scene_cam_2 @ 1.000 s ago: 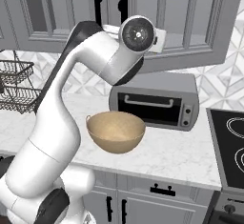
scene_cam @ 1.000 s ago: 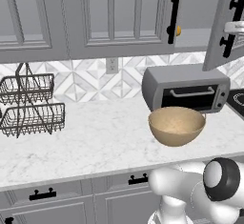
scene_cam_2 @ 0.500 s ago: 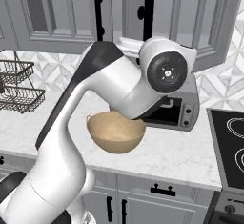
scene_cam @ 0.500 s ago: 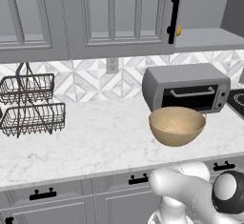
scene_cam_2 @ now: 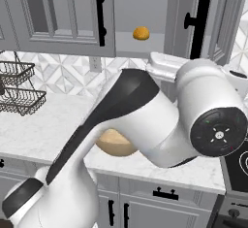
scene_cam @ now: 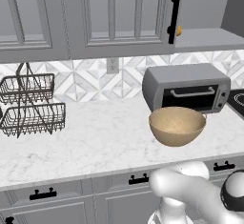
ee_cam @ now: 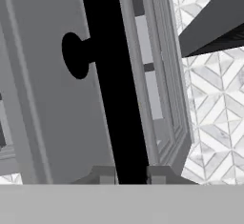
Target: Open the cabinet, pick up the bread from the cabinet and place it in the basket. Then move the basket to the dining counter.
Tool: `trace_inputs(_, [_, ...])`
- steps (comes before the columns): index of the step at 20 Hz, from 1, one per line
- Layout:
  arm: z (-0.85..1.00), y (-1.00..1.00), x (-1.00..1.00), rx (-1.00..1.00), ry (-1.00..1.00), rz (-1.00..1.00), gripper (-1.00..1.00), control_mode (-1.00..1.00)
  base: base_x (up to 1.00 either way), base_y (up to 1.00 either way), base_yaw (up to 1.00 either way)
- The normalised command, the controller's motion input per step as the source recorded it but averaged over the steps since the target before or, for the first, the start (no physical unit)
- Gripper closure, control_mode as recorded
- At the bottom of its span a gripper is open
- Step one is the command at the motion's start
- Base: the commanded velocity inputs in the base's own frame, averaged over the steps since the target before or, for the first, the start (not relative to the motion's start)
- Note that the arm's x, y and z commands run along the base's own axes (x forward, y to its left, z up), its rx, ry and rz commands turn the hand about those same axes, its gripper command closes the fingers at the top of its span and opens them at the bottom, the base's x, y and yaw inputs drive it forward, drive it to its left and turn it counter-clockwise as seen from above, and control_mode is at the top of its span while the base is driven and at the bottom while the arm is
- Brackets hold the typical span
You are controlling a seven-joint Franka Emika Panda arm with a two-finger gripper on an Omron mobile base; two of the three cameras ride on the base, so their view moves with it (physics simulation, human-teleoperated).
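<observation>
The grey upper cabinet (scene_cam_2: 58, 13) stands open. Its right door (scene_cam_2: 220, 18) is swung out toward me. In the hand view my gripper (ee_cam: 131, 175) is shut on that door's long black bar handle (ee_cam: 114, 75), one fingertip (ee_cam: 106, 176) on each side of the bar. The bread (scene_cam_2: 141, 33), a small orange lump, lies on the open cabinet shelf and peeks out beside a handle in the left base view (scene_cam: 179, 30). The tan basket (scene_cam: 177, 125) sits on the marble counter in front of the toaster oven; my arm hides most of the basket (scene_cam_2: 114, 142) in the right base view. The dining counter is out of view.
A grey toaster oven (scene_cam: 186, 87) stands against the backsplash behind the basket. A black two-tier wire rack (scene_cam: 28, 106) is at the counter's left. A stovetop (scene_cam_2: 237, 166) lies to the right. Grey drawers (scene_cam: 43, 199) run below the counter.
The right cabinet door has swung further open, baring the shelf with the bread. My arm's elbow has swung right and closer to the right base camera. The fingers have narrowed on the handle.
</observation>
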Motion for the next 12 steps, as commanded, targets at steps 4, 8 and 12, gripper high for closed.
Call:
trace_inputs(4, [0.02, 0.84, -1.0, 0.12, -0.28, -0.07, 1.0, -1.0, 0.0, 0.0, 0.0])
trace_inputs(8, [-0.01, 1.0, -1.0, 0.02, -0.3, -0.08, 1.0, -1.0, 0.0, 0.0, 0.0])
trace_inputs(12, [-0.26, 1.0, -0.46, 0.0, -0.26, -0.08, 1.0, -1.0, 0.0, 0.0, 0.0])
